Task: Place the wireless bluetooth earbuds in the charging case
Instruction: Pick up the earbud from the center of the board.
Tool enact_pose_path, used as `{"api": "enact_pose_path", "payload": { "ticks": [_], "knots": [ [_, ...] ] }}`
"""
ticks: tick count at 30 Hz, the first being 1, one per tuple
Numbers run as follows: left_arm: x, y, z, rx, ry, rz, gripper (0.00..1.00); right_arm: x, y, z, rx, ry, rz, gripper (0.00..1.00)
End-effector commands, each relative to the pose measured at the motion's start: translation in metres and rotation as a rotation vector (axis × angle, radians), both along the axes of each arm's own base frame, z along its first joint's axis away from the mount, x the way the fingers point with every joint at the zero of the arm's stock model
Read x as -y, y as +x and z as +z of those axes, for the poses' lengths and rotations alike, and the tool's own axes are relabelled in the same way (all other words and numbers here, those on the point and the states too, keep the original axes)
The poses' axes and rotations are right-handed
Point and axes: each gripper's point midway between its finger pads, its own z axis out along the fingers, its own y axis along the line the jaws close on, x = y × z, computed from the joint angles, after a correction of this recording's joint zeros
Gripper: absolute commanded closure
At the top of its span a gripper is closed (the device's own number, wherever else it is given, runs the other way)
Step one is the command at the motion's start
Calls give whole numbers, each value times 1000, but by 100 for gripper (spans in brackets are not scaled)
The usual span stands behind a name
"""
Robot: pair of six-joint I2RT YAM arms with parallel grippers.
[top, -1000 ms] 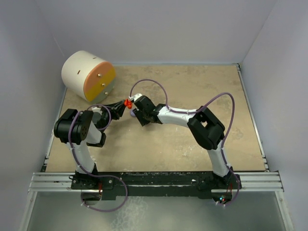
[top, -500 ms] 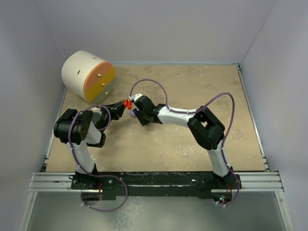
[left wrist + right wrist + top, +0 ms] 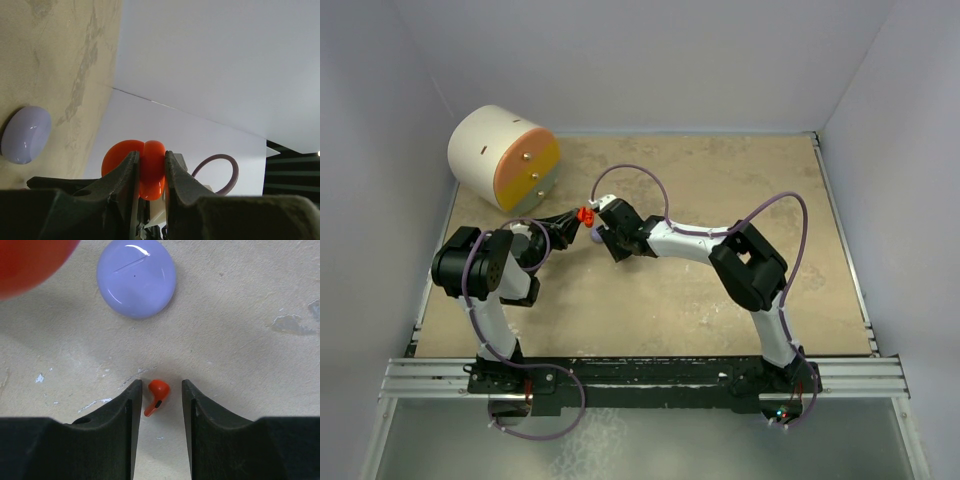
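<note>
My left gripper is shut on the red-orange charging case, held above the table; it shows in the top view too. My right gripper is open and points down at the table, its jaws on either side of a tiny red earbud lying there, not touching it. A closed lavender case lies on the table just beyond; it also shows in the left wrist view. The other earbuds are out of view.
A big cream cylinder with an orange face stands at the back left of the tan table. White walls enclose the table. Both arms meet at the middle left.
</note>
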Motion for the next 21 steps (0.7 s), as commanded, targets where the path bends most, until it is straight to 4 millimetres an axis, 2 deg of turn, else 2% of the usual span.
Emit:
{"api": "enact_pose_path", "payload": {
  "ticks": [1,21],
  "knots": [
    [-3,-9,55,226,-24,-2,100,-9,-1,6,-18,40,-14,60],
    [-3,-8,54,222,-27,-16,100,-6,-5,-9,-92,89,-111,64]
  ]
}}
